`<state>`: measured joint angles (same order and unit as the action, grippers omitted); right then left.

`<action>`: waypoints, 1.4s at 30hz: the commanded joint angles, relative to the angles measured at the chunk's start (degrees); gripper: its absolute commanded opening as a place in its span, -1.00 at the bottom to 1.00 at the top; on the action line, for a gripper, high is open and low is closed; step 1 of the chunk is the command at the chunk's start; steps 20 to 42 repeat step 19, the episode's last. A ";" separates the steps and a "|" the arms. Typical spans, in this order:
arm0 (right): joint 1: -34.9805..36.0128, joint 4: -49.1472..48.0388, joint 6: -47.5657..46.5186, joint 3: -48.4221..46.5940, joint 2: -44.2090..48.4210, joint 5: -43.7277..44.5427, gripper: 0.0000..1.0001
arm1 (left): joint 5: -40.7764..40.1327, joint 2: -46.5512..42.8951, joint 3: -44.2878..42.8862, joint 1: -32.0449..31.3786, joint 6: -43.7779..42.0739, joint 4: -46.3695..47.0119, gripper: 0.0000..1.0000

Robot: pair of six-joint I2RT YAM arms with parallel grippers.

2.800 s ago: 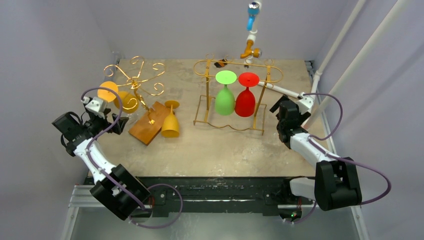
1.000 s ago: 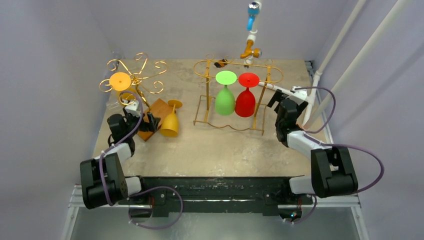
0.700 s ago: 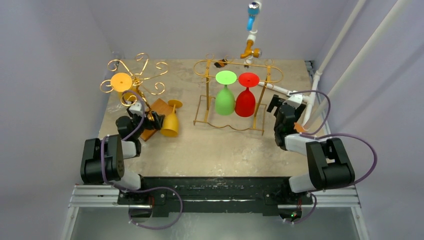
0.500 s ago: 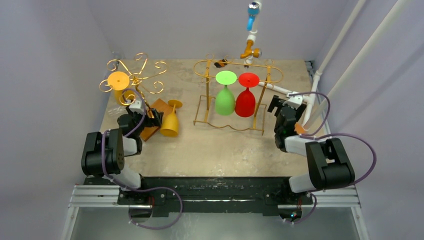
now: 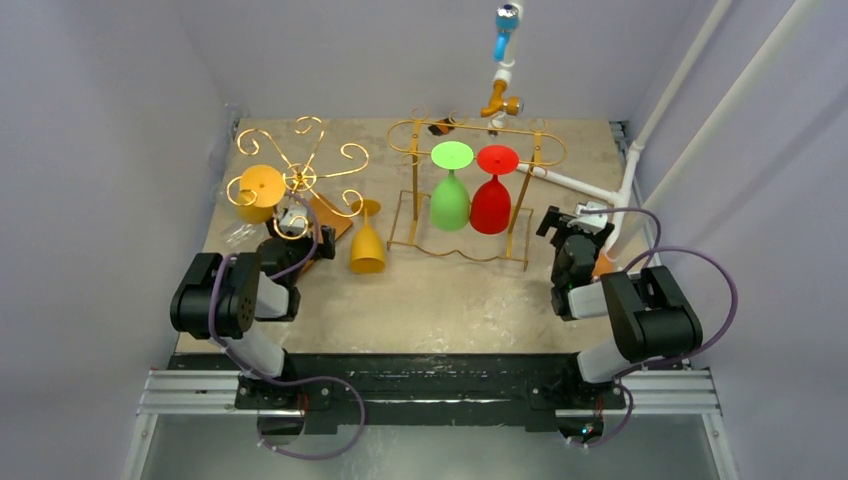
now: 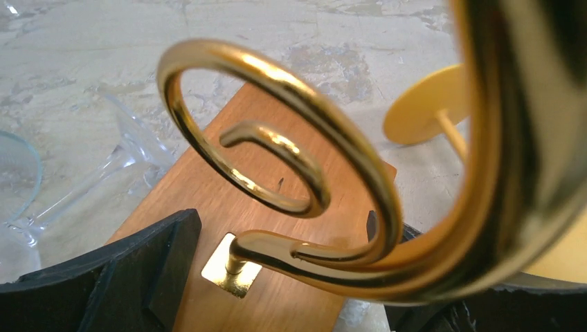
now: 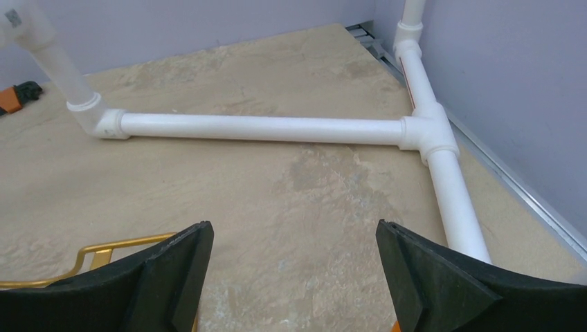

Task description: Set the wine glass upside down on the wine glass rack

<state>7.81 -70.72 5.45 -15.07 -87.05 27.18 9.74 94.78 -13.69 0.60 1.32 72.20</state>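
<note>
Sandy table (image 5: 440, 290), walled on three sides. At its near edge, left arm (image 5: 215, 300) and right arm (image 5: 640, 315), each folded close over its base.

Near the far right corner and along the right edge, white pipes (image 5: 575, 182), joined by a tee (image 7: 422, 131) in the right wrist view.

At the middle of the far edge, a gold frame rack (image 5: 470, 140). Hanging bowl down from its top rails, a green glass (image 5: 450, 200) and just beside it a red glass (image 5: 490, 205).

Toward the far left corner, a gold spiral rack (image 5: 300, 178) on a wooden base (image 5: 335, 218). Hung in a curl on that rack's left side, foot up and bowl down: the orange wine glass (image 5: 258, 192).

Just right of the wooden base, lying on its side on the table, a yellow glass (image 5: 367, 250). Near the left edge, lying on its side, a clear glass (image 5: 235, 232).

Left gripper (image 5: 305, 240) over the wooden base, spread wide and grasping nothing. In the left wrist view, one of the spiral rack's curls close before the camera, above the gap between the fingers (image 6: 104, 283).

Right gripper (image 5: 575, 225) near the right edge, beside the frame rack's right end. Likewise spread wide and empty, with bare table between its fingers (image 7: 145, 277).
</note>
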 commanded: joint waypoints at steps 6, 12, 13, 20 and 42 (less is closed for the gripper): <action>-0.20 -4.88 -0.06 -1.05 0.36 -1.15 0.98 | -2.20 0.26 -0.81 -0.15 -2.87 3.01 1.00; -0.23 -6.49 -0.92 -0.88 0.00 -1.06 0.98 | -1.83 0.31 -1.33 -0.13 -2.91 1.90 1.00; -0.22 -6.45 -0.91 -0.92 0.03 -1.07 0.98 | -1.83 0.39 -1.35 -0.09 -2.95 1.86 1.00; -0.22 -6.79 -0.97 -0.84 -0.05 -0.99 0.98 | -1.94 0.26 -1.27 -0.14 -2.96 1.71 1.00; -0.22 -6.79 -0.97 -0.84 -0.05 -0.99 0.98 | -1.94 0.26 -1.27 -0.14 -2.96 1.71 1.00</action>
